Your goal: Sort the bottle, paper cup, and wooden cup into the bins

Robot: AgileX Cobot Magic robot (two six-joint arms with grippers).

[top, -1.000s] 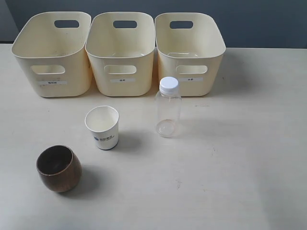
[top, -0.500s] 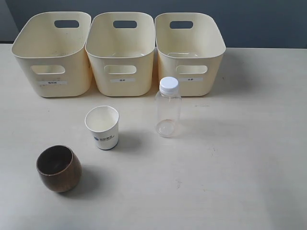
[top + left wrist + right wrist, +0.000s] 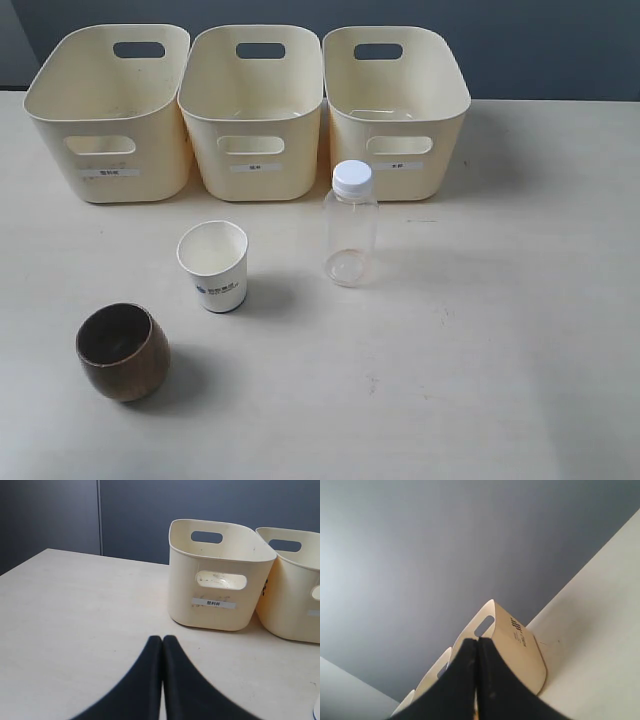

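Observation:
Three cream bins stand in a row at the back of the table: left bin [image 3: 108,110], middle bin [image 3: 253,108], right bin [image 3: 393,105]. The clear bottle [image 3: 351,228] with a white cap stands upright in front of the right bin. The white paper cup [image 3: 214,264] stands upright left of it. The dark brown wooden cup [image 3: 122,351] sits at the front left. Neither arm shows in the exterior view. My left gripper [image 3: 162,639] is shut and empty, well above the table, facing a bin [image 3: 215,575]. My right gripper [image 3: 478,641] is shut and empty, with a bin [image 3: 512,645] behind it.
A dark grey wall runs behind the bins. The table surface [image 3: 500,330] is whitish grey, with bare room at the right and front.

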